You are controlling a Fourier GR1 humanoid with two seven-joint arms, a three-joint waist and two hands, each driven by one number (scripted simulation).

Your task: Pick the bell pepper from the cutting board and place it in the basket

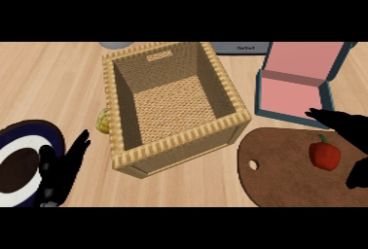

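Right hand (350, 127) spread open around glossy red bell pepper (325, 154) on rounded wooden cutting board (287, 170).

Open pink box (295, 92), dark-rimmed plate (28, 146), perhaps a yellow fruit (104, 121) by the counter (50, 78).

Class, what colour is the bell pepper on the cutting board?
Red, with a green stem; the bell pepper shows in the head view.
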